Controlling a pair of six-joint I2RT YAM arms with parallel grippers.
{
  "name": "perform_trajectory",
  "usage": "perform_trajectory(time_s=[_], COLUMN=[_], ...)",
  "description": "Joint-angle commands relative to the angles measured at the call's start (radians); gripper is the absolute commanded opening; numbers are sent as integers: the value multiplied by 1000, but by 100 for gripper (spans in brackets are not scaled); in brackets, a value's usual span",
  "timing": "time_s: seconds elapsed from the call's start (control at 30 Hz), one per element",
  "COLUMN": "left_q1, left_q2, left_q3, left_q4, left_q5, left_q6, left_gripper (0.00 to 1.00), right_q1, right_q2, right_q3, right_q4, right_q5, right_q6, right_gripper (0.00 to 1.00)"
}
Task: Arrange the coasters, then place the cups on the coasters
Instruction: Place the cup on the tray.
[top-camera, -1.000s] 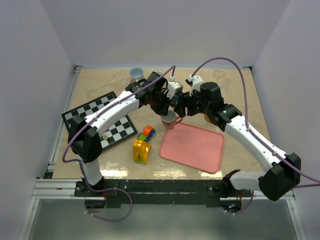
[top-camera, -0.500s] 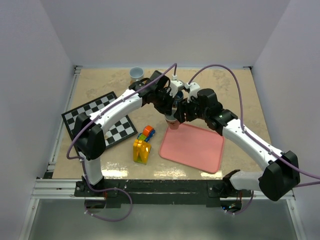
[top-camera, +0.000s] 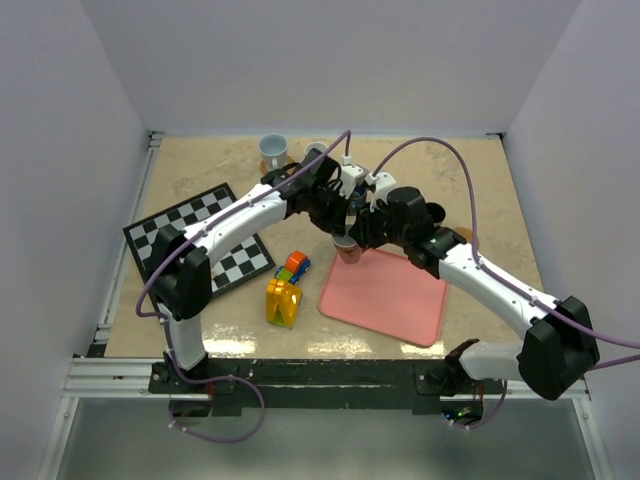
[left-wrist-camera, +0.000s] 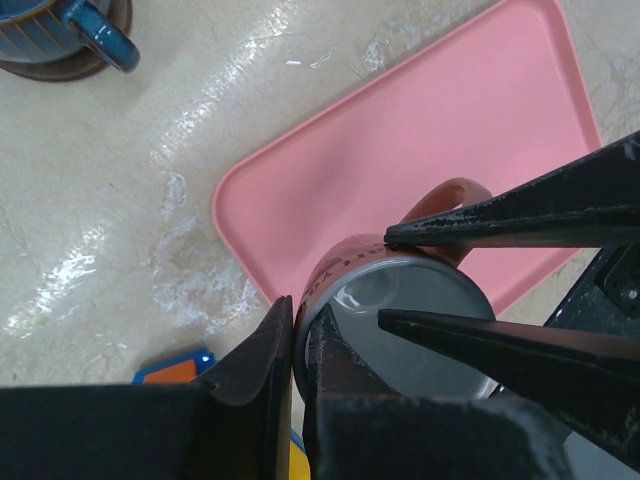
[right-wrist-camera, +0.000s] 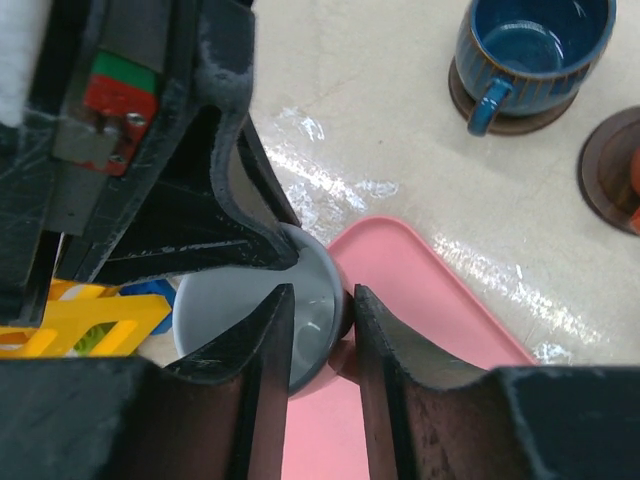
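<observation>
A reddish-tan cup (top-camera: 347, 246) hangs over the far left corner of the pink tray (top-camera: 392, 297). My left gripper (left-wrist-camera: 298, 318) is shut on the cup's (left-wrist-camera: 400, 310) rim, one finger inside and one outside. My right gripper (right-wrist-camera: 322, 298) straddles the opposite rim by the handle. One of its fingers sits inside the cup (right-wrist-camera: 225, 300) and a gap still shows, so it is open. A navy cup (right-wrist-camera: 530, 45) stands on a dark brown coaster (right-wrist-camera: 505, 117). Beside it lies another dark coaster (right-wrist-camera: 610, 165). A pale cup (top-camera: 272, 149) stands at the back.
A black-and-white chessboard (top-camera: 185, 230) lies at the left. Colourful toy blocks (top-camera: 284, 292) sit just left of the tray, below the held cup. The two arms cross close together over the table's middle.
My right gripper has moved down at the held cup and its jaws have narrowed around the rim. The left gripper stays shut on the cup, shifted slightly right.
</observation>
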Motion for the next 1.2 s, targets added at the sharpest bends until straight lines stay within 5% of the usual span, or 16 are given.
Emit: perform_trajectory(time_s=[0.0,0.33,0.7,1.17], left_q1=[1,-64,-142,-225], left_q2=[-117,-163,-163,-110], left_q3=[-37,-204,-301,-363], left_q4=[181,336,420,425], left_q5=[62,20,-161,-304], left_q6=[-104,-166,17,164], left_gripper=[0,0,0,4], right_q1=[6,9,9,10], right_q2=[9,7,-186,-470], right_q3=[-45,-87,-108,-137], right_q4=[-69,-113,-171,-177], right_q5=[79,114,285,387], right_q6=[29,87,248,348], right_gripper=[29,2,56,65])
